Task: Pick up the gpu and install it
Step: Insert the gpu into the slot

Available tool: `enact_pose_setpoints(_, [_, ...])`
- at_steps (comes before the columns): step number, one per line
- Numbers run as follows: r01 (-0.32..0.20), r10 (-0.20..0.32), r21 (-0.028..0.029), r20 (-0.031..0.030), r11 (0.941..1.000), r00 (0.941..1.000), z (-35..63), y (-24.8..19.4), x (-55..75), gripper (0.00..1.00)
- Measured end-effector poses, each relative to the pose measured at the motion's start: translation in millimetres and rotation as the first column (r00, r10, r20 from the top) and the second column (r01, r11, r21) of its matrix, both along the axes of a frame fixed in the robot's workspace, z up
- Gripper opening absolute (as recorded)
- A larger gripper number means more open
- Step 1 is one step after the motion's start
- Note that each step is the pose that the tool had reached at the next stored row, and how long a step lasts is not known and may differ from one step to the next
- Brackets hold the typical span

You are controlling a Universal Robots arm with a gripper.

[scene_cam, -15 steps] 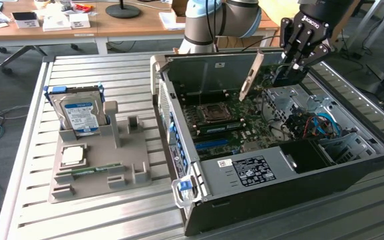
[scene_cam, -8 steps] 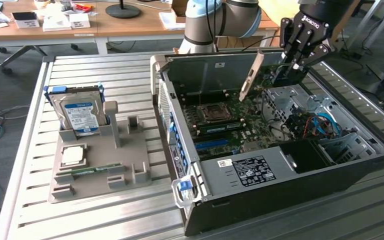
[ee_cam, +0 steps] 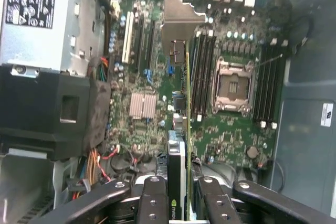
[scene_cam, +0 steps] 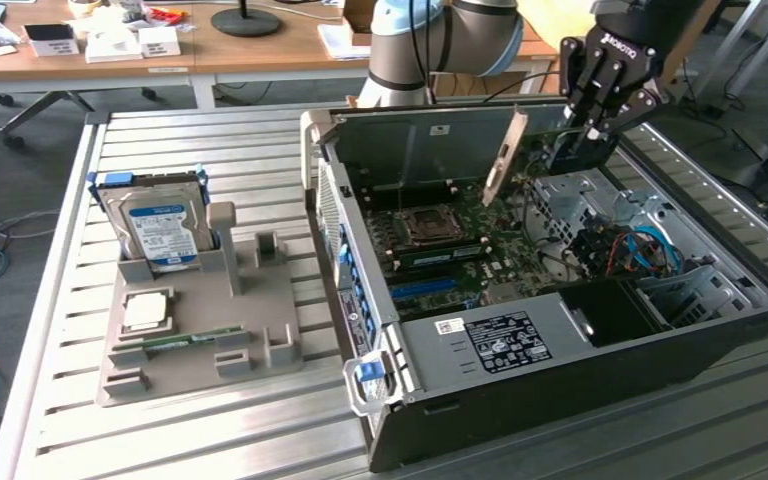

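A silver slatted metal table (scene_cam: 197, 430) carries a black tower computer case (scene_cam: 584, 400), lying on its side with the panel off, in a room with wooden desks (scene_cam: 264, 50) behind. A grey robot arm with pale blue joint caps (scene_cam: 424, 40) reaches over the case.

Inside, the green motherboard (scene_cam: 471, 270) (ee_cam: 231, 135) lies exposed, with a boxy silver power supply (scene_cam: 498, 340) (ee_cam: 47, 30) bearing a black-and-white label along one side. On the exterior view's left, just beside the case, a grey moulded plastic holder (scene_cam: 197, 360) props a boxy silver hard drive with a blue-and-white label (scene_cam: 160, 230) upright.

The gpu (scene_cam: 504, 155) (ee_cam: 177, 156), a thin flat circuit card with a black cooler and a tan metal end bracket, hangs on edge inside the open case over the motherboard. In the wrist view it lines up between the long expansion slots and the black memory slots. Whether its lower edge touches the board cannot be told.

The black metal gripper (scene_cam: 580, 150) (ee_cam: 180, 187) is clamped narrowly on the card, its fingers (ee_cam: 152, 198) pressing both faces.

A square silver-framed processor socket (scene_cam: 424, 225) (ee_cam: 233, 85) sits near the card. On the holder lie a square silver processor chip (scene_cam: 147, 310) and a narrow green memory stick (scene_cam: 191, 340).
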State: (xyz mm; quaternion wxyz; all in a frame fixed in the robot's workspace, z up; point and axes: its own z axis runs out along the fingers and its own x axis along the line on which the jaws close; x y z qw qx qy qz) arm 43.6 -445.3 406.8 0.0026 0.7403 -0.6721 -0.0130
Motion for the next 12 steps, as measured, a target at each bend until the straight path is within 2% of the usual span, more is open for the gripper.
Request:
enact_pose_setpoints(1, [0.0, 0.0, 0.0, 0.012, 1.0, 0.9999, -0.1, 0.0, -1.7, 0.27])
enact_pose_setpoints(2, [0.0, 0.0, 0.0003, 0.0179, 1.0, 0.9998, -0.4, 0.0, -3.1, 0.27])
enact_pose_setpoints(4, [0.01, -0.01, 0.0003, 0.0184, 0.9999, 0.9998, -0.9, 0.0, -3.9, 0.27])
enact_pose_setpoints(10, [0.089, -0.089, -0.0001, 0.0183, 0.996, 0.9959, -1.7, 0.0, -4.0, 0.27])
enact_pose_setpoints(12, [0.094, -0.094, -0.0001, 0.0184, 0.9956, 0.9954, -1.8, 0.0, -4.1, 0.27])
